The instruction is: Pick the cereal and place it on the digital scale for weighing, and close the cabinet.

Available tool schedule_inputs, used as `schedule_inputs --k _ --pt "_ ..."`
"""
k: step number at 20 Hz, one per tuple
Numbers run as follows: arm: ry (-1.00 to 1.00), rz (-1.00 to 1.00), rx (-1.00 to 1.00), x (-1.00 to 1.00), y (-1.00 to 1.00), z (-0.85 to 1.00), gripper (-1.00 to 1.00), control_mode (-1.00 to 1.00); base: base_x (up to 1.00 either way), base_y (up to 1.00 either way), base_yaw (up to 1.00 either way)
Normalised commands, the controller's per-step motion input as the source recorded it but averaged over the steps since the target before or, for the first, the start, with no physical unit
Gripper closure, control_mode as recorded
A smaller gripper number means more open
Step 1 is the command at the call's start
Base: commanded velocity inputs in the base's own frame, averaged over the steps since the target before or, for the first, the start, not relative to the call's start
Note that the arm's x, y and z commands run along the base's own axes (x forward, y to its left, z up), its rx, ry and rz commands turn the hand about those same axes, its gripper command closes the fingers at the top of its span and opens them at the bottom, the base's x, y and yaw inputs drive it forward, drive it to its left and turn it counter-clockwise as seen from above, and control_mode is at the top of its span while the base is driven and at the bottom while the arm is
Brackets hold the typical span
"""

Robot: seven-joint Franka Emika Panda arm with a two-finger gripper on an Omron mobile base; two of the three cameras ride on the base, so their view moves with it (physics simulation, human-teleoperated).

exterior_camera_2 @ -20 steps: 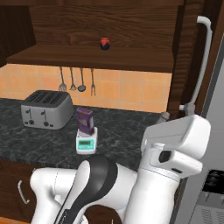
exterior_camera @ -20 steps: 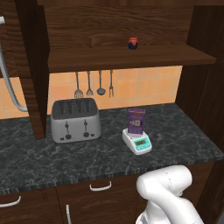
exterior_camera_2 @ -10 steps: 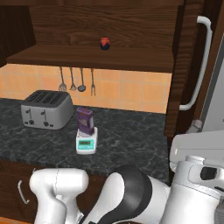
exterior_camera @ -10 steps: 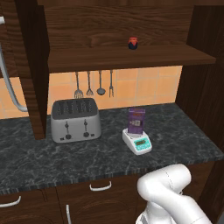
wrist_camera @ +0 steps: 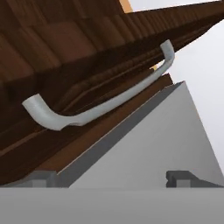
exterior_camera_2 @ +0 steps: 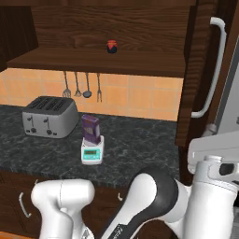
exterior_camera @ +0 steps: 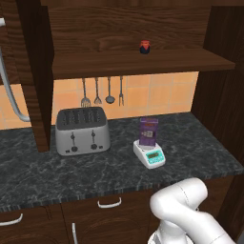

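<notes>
The purple cereal (exterior_camera: 148, 131) box stands upright on the small white digital scale (exterior_camera: 150, 155) with its teal front, right of the toaster; the pair shows again as cereal (exterior_camera_2: 90, 129) on scale (exterior_camera_2: 92, 152). The dark wooden cabinet (exterior_camera: 133, 62) is open, its right door (exterior_camera_2: 191, 70) swung out with a long silver handle (exterior_camera_2: 212, 70). In the hand view my gripper (wrist_camera: 114, 178) is open, its fingertips (wrist_camera: 41, 177) wide apart with nothing between them, facing that door's silver handle (wrist_camera: 105, 103) from close by.
A silver four-slot toaster (exterior_camera: 82, 130) sits on the dark stone counter (exterior_camera: 47, 171). A small red-and-dark jar (exterior_camera: 144, 46) stands on the cabinet shelf. Utensils (exterior_camera: 97, 93) hang on the tiled wall. The left door (exterior_camera: 35, 71) also stands open. Drawers (exterior_camera: 109, 205) lie below.
My hand has swung to the right, toward the open right cabinet door. The cereal, the scale and the doors have not moved.
</notes>
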Motion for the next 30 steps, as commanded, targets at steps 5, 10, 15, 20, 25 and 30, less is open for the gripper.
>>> schedule_inputs --k 5,10,15,20,25,30 --pt "-0.01 0.0 -0.02 0.75 -0.04 -0.18 -1.0 -1.0 0.0 0.0 0.0" --pt "-0.13 0.01 -0.05 0.3 0.3 0.07 -1.0 -1.0 0.0 0.0 0.0" --pt "-0.32 0.01 -0.14 0.07 0.93 0.46 -1.0 -1.0 0.0 0.0 0.0" --pt "-0.14 0.0 -0.23 0.69 1.0 0.2 -1.0 -1.0 0.0 0.0 0.0" --pt "0.0 0.0 -0.29 0.97 1.0 0.0 -1.0 -1.0 0.0 0.0 0.0" --pt "-0.02 0.0 -0.21 1.0 1.0 0.06 -1.0 -1.0 0.0 0.0 0.0"
